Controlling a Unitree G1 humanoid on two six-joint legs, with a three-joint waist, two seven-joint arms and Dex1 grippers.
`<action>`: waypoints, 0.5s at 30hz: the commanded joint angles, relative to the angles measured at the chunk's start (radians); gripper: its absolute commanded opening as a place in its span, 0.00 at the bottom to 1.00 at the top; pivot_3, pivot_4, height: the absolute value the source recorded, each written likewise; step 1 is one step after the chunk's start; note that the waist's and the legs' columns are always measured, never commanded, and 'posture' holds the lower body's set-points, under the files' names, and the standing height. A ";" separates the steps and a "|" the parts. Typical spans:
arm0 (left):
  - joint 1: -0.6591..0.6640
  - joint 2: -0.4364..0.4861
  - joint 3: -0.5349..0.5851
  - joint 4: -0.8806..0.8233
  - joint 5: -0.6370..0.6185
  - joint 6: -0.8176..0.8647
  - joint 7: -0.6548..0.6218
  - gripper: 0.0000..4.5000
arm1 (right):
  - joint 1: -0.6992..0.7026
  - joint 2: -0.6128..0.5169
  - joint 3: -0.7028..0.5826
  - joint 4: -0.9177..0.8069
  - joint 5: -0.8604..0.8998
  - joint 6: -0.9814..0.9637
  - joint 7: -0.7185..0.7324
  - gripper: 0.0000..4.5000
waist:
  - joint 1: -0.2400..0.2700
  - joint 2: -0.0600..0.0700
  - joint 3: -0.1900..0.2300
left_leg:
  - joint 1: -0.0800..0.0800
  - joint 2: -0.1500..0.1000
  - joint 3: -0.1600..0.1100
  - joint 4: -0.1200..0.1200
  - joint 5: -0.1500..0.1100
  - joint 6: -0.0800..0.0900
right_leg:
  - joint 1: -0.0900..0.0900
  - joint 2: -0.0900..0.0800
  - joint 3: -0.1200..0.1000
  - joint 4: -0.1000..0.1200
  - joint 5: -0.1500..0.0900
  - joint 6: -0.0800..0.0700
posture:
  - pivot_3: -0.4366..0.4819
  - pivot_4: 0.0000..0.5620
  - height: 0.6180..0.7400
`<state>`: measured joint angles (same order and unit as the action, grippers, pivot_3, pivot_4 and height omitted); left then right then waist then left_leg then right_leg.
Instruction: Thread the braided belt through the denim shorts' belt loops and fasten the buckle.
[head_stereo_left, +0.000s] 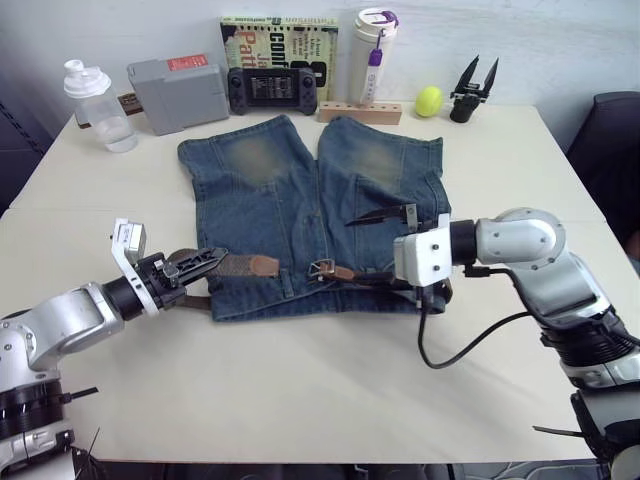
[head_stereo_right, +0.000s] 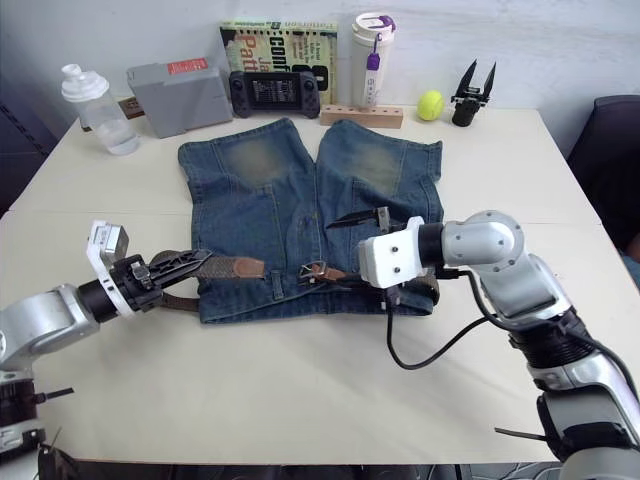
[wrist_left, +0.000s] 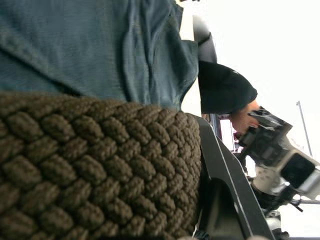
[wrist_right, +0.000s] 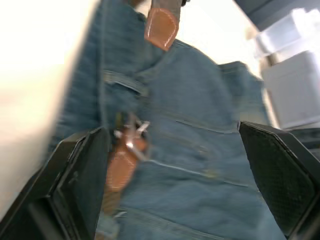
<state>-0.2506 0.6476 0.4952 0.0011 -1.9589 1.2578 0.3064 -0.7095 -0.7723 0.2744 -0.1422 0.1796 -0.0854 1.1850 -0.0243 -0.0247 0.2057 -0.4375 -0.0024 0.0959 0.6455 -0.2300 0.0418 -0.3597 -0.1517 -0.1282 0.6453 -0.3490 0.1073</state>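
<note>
The denim shorts are spread on the table, waistband toward the robot. Behind the shorts, along the table's far edge, a bottle, a box, a game controller, a book, a tumbler and a ball are ranged left to right. The braided belt is laid along the shorts' waistband, the buckle at its middle.

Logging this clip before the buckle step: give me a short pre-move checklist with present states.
1. Left tool shut on the belt: ok, strap sits between its fingers in the left wrist view.
2. Right tool open, holding nothing: ok.
3. Buckle visible on the waistband: ok.
4. Belt tip through buckle: not ok, they lie apart.
5. Belt through all loops: cannot tell.
6. Shorts flat on table: ok.
</note>
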 joint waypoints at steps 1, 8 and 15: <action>0.032 -0.029 -0.019 -0.122 -0.013 -0.117 0.131 0.00 | -0.044 -0.021 -0.036 -0.076 0.096 0.150 0.060 0.99 | 0.000 0.000 0.000 | 0.000 0.000 0.000 0.000 0.000 0.000 | 0.000 0.000 0.000 0.000 0.000 0.000 | 0.48 0.27 0.65; 0.069 -0.008 -0.056 -0.189 -0.013 -0.236 0.305 0.00 | -0.129 -0.098 -0.083 -0.096 0.228 0.491 0.138 0.99 | 0.004 0.000 0.000 | -0.001 0.000 0.000 0.000 -0.001 0.000 | 0.000 -0.001 -0.001 -0.001 0.000 0.000 | 0.48 0.27 0.65; 0.105 -0.016 -0.114 -0.238 -0.013 -0.249 0.267 0.00 | -0.190 -0.080 -0.113 -0.067 0.235 0.595 0.101 0.99 | 0.005 0.001 0.001 | -0.001 0.000 0.000 -0.002 -0.002 -0.002 | -0.001 -0.001 -0.001 -0.002 0.000 0.000 | 0.48 0.27 0.65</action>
<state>-0.1468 0.6319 0.3903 -0.1867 -1.9595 1.0210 0.5870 -0.8825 -0.8512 0.1920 -0.1911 0.3978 0.5014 1.2866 -0.0193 -0.0234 0.2065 -0.4388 -0.0023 0.0963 0.6438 -0.2318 0.0402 -0.3608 -0.1527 -0.1293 0.6427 -0.3491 0.1073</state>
